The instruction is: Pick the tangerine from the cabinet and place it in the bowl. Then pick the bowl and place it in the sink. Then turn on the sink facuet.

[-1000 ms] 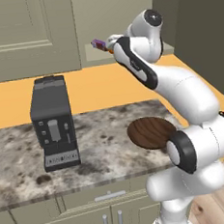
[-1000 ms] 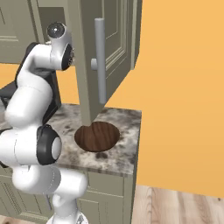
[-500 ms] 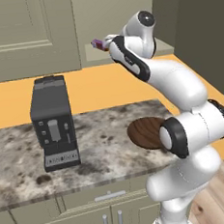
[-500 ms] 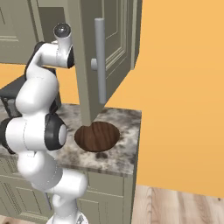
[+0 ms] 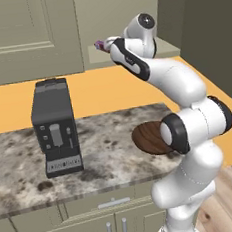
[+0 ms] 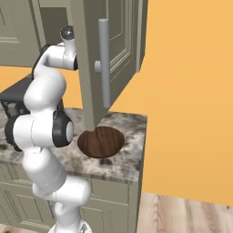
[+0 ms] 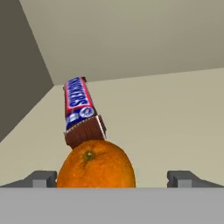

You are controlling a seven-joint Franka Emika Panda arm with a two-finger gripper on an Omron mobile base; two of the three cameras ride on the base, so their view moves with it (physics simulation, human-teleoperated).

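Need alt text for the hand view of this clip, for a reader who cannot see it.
A tangerine sits on the beige cabinet shelf floor, close in front of the open tool, nearer its left fingertip than its right. Just behind the fruit lies a wrapped chocolate bar, pointing toward the back wall, its near end brown.

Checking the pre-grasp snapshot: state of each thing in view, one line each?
gripper: open, fingertips either side of the tangerine, not closed on it.
tangerine: on the cabinet shelf, ungrasped, stem end facing the hand camera.
wrapped bar: lying on the shelf right behind the tangerine.
cabinet: door swung open.
bowl: upright on the counter, empty.
coffee machine: upright on the counter.
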